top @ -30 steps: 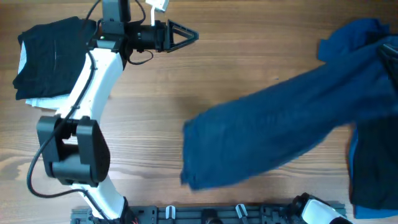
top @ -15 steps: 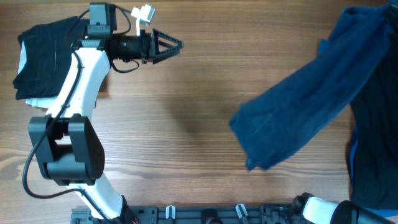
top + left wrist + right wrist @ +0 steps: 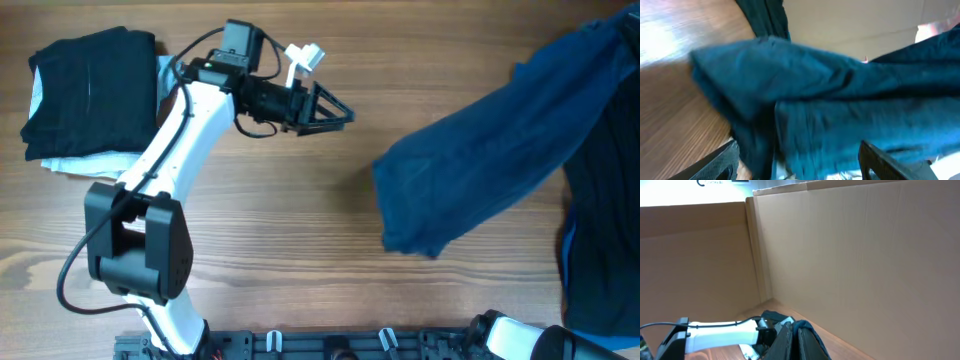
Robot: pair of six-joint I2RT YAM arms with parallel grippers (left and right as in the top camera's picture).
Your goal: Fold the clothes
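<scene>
A long dark blue garment (image 3: 500, 150) hangs slanted from the table's far right corner down to its loose end near the middle (image 3: 410, 215). In the right wrist view my right gripper (image 3: 795, 326) is shut on a fold of this blue cloth (image 3: 808, 324); in the overhead view the cloth hides it. My left gripper (image 3: 338, 110) stands open, pointing right, a short way from the garment's loose end. The left wrist view is filled by the blue fabric (image 3: 830, 100), with my open left gripper (image 3: 800, 170) just before it.
A folded black garment (image 3: 90, 85) lies on a pale one (image 3: 70, 162) at the far left corner. More dark clothes (image 3: 605, 250) with a brighter blue edge (image 3: 564, 262) are heaped at the right edge. Cardboard walls (image 3: 865, 255) stand round the table.
The hanging garment's loose end was drawn rightward, off the table's middle. My left gripper swung right, toward that end, and stayed open.
</scene>
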